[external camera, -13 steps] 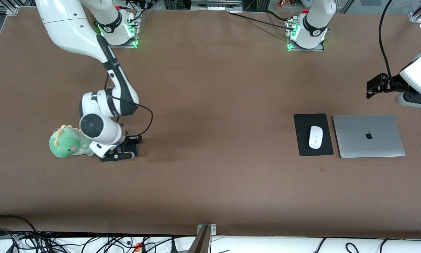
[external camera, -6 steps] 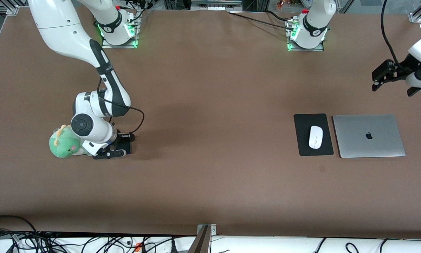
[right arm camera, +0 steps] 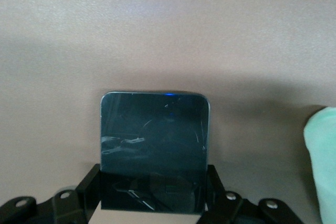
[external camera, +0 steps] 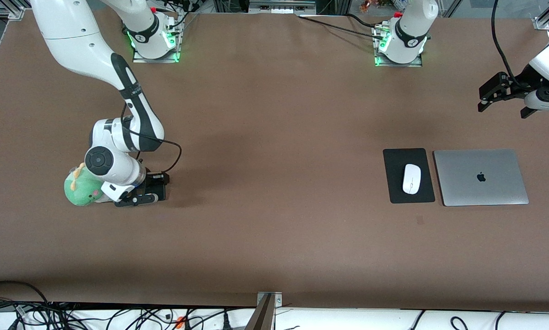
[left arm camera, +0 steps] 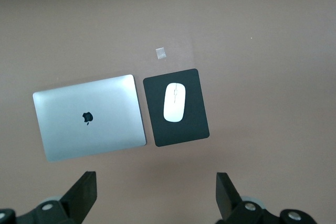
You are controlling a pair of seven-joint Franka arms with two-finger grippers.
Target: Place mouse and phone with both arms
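1. Our laptop and mouse pad lie side by side on the table; the mouse rests on the pad.
2. Our left hand hangs spread open at the laptop's twelve o'clock, waiting.
3. Our right hand clamps the phone just beside the green plush dinosaur; we judge lowering and release come next.
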